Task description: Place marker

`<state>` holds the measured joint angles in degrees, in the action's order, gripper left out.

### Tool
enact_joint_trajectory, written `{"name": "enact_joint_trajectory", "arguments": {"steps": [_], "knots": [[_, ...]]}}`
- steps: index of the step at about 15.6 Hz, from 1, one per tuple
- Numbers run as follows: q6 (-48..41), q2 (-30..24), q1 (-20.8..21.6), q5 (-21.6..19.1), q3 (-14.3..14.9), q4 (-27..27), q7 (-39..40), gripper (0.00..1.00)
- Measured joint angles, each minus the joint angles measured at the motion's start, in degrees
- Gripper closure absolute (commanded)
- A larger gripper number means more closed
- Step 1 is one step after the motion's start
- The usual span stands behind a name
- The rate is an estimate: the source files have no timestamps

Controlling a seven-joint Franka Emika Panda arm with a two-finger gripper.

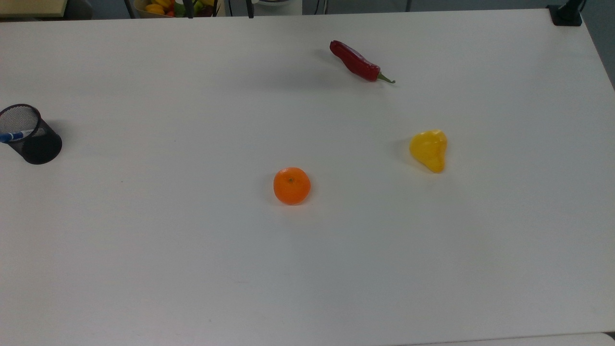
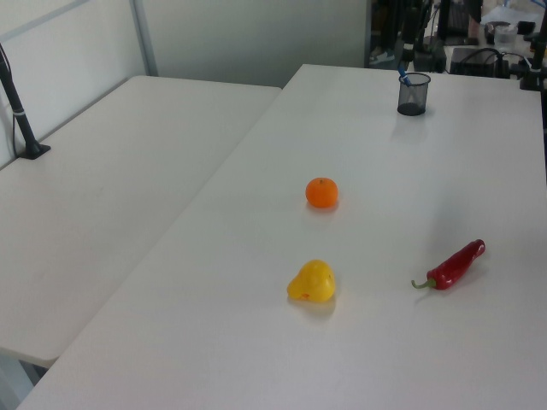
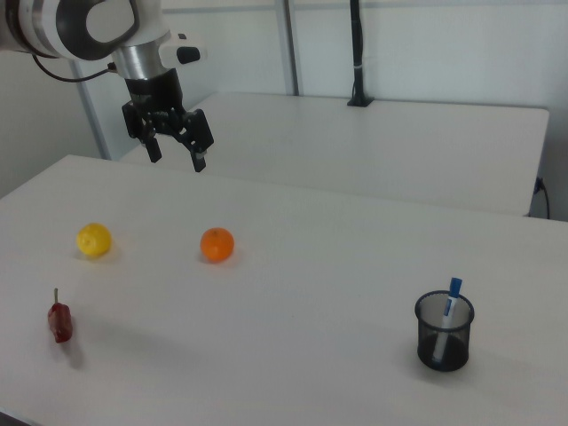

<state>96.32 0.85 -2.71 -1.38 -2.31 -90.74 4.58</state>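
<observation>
The marker [image 3: 446,315] stands inside a black mesh cup [image 3: 444,332], its long axis near upright and leaning slightly, blue cap end up and projecting above the rim, lower end down in the cup. In the top view the marker [image 1: 14,135] shows as a white barrel with a blue end lying across the cup's [image 1: 30,134] mouth, pointing toward the top view's left; in the left view its blue tip [image 2: 403,77] rises past the rim of the cup [image 2: 413,94]. The cup rests on the white bench [image 1: 307,269], near the top view's left edge and toward the right view's lower right, well apart from the other items. An orange [image 1: 291,185] sits near the middle of the bench; a yellow pear-shaped fruit [image 1: 429,149] lies toward the top view's right of it, and a red chili [image 1: 355,61] with a green stem lies farther up in the top view. In the right view the orange [image 3: 216,245], the yellow fruit [image 3: 93,240] and the chili [image 3: 59,321] sit at the right view's left. The gripper [image 3: 174,149] hangs in the air above the bench's near side in the right view, high up, jaws spread apart and holding nothing, pointing downward. A second white bench [image 2: 102,196] adjoins the first.
</observation>
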Motion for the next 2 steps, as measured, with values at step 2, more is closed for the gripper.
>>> {"name": "enact_joint_trajectory", "arguments": {"steps": [2], "knots": [[0.0, 0.0, 0.1, 0.0, 0.0, -0.2, 0.8, 0.0]]}}
